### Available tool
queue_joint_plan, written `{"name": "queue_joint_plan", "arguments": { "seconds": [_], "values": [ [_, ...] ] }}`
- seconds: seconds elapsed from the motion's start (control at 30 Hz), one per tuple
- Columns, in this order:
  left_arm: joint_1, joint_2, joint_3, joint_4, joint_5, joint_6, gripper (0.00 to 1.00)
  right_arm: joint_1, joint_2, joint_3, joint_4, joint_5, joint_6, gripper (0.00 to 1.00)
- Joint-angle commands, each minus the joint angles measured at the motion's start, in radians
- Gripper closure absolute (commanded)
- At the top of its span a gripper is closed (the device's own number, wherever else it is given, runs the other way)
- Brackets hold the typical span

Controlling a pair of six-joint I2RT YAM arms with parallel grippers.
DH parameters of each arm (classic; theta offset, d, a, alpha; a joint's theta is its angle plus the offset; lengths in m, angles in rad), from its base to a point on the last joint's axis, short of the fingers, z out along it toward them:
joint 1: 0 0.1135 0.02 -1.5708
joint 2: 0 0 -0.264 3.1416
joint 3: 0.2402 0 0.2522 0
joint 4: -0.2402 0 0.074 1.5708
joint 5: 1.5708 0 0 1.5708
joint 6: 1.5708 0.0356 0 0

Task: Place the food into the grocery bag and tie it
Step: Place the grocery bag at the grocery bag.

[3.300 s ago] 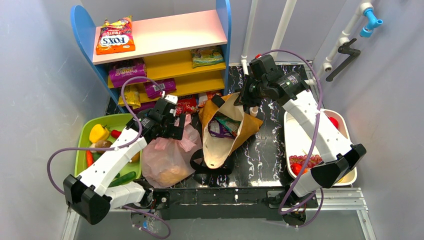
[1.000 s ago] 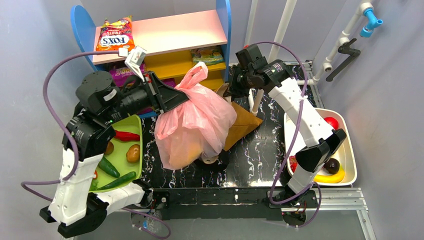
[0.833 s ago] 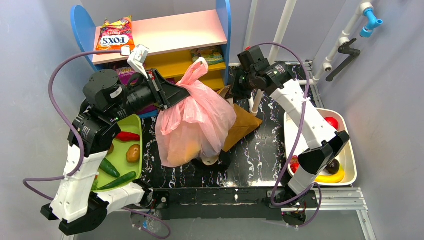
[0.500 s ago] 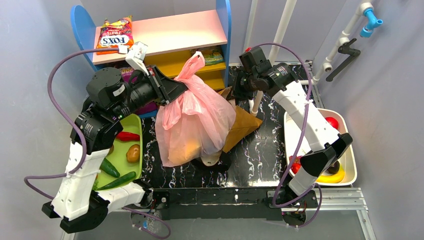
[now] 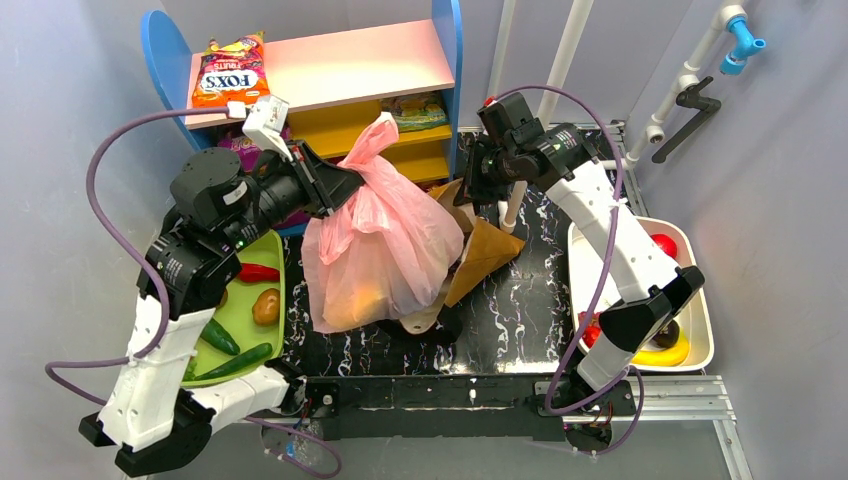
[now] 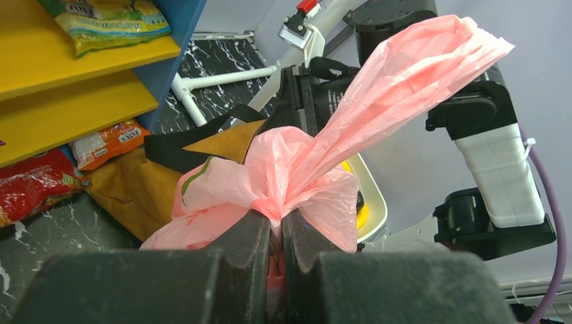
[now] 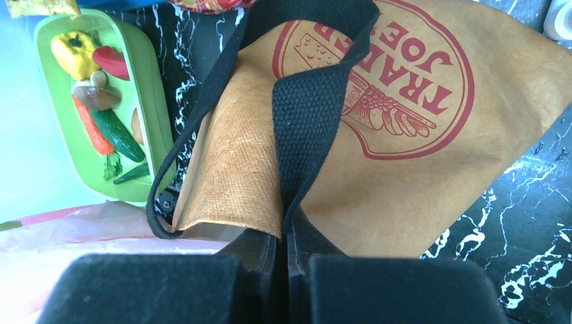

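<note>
The pink grocery bag (image 5: 375,250) hangs bulging above the black table, its neck gathered into a twist. My left gripper (image 5: 340,187) is shut on that neck, and in the left wrist view the fingers (image 6: 251,236) pinch the pink plastic (image 6: 297,169). A yellow-orange piece of food (image 5: 365,300) shows through the bag's lower wall. My right gripper (image 5: 470,185) is shut on the black strap (image 7: 303,115) of the brown Trader Joe's bag (image 7: 405,169), which leans behind the pink bag (image 5: 485,250).
A blue shelf unit stands at the back with snack packets (image 5: 230,72) on it. The green tray (image 5: 252,335) of vegetables sits at the left. A white tray (image 5: 693,300) with fruit sits at the right. White pipes run along the back wall.
The pink bag, lying on the table three seconds ago, now hangs from my left gripper. Over the last second it drifted slightly left. My right gripper stayed on the strap.
</note>
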Motion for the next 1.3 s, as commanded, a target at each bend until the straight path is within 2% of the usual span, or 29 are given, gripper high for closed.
{"name": "queue_joint_plan", "arguments": {
  "seconds": [0.0,0.1,0.27,0.57,0.7,0.77,0.83,0.97,1.03,1.27],
  "values": [
    [0.000,-0.042,-0.091,0.116,0.035,-0.073,1.00,0.012,0.003,0.066,-0.014,-0.059,-0.015,0.99],
    [-0.058,-0.068,-0.198,0.210,0.024,-0.125,1.00,0.034,0.007,0.030,0.005,-0.063,0.005,0.99],
    [-0.271,-0.056,-0.287,0.266,-0.213,-0.119,1.00,0.060,0.042,0.026,-0.014,-0.028,0.024,0.99],
    [-0.474,-0.007,-0.373,0.401,-0.418,-0.234,1.00,0.064,0.003,-0.024,0.020,0.016,0.047,0.99],
    [-0.530,-0.025,-0.476,0.453,-0.647,-0.285,1.00,0.064,-0.030,-0.032,0.007,0.021,0.040,0.99],
    [-0.567,-0.039,-0.584,0.551,-0.783,-0.304,1.00,0.064,-0.053,-0.049,0.013,0.027,0.041,0.99],
    [-0.591,-0.030,-0.672,0.667,-0.849,-0.297,1.00,0.064,-0.070,-0.062,0.023,0.027,0.041,0.99],
    [-0.655,0.007,-0.730,0.729,-0.904,-0.281,1.00,0.058,-0.081,-0.048,-0.002,0.047,0.019,0.99],
    [-0.666,0.013,-0.763,0.772,-0.870,-0.243,1.00,0.058,-0.075,-0.027,-0.023,0.049,-0.005,0.99],
    [-0.668,0.121,-0.750,0.669,-0.840,-0.239,1.00,0.058,-0.101,-0.011,-0.015,-0.012,0.014,0.99]
  ]
}}
